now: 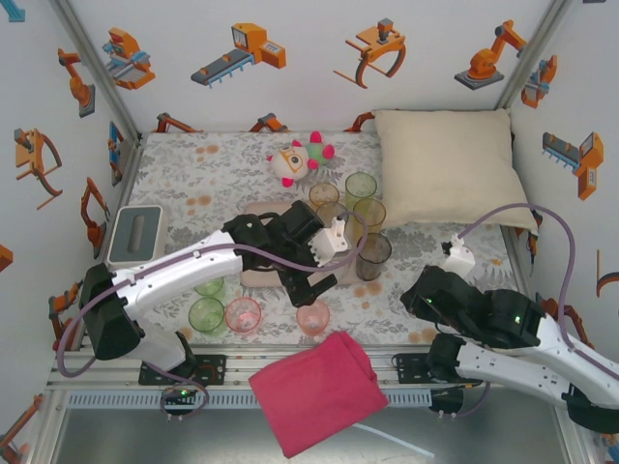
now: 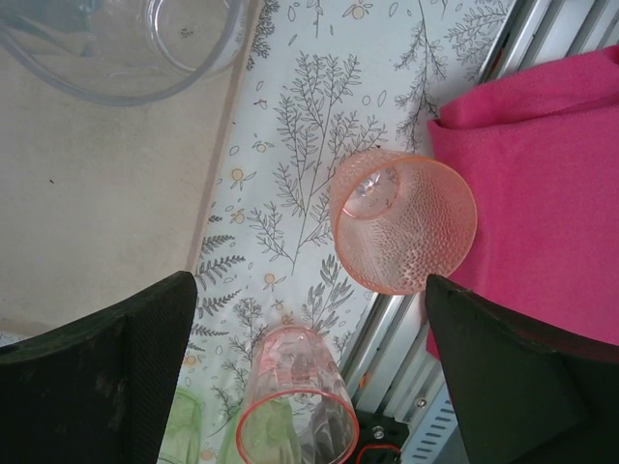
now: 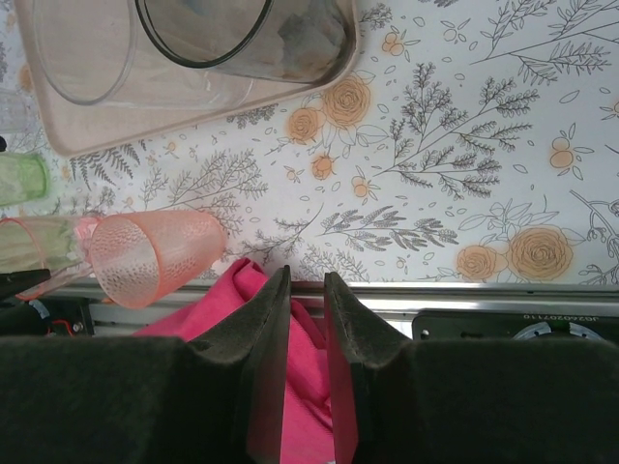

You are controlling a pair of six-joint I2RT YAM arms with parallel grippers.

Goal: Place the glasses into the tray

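Pink-beige tray (image 3: 208, 114) holds clear glass (image 3: 77, 53), smoky glass (image 3: 290, 48); left hand (image 2: 309, 300) wide open, right hand (image 3: 307, 282) barely parted, empty.

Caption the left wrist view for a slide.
Open left gripper hovers near a textured pink tumbler by the magenta cloth, tray at left.

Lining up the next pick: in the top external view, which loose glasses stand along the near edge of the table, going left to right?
green glass → pink glass → peach glass. A second green one, partly under the left arm, sits right behind the first, so it is left out.
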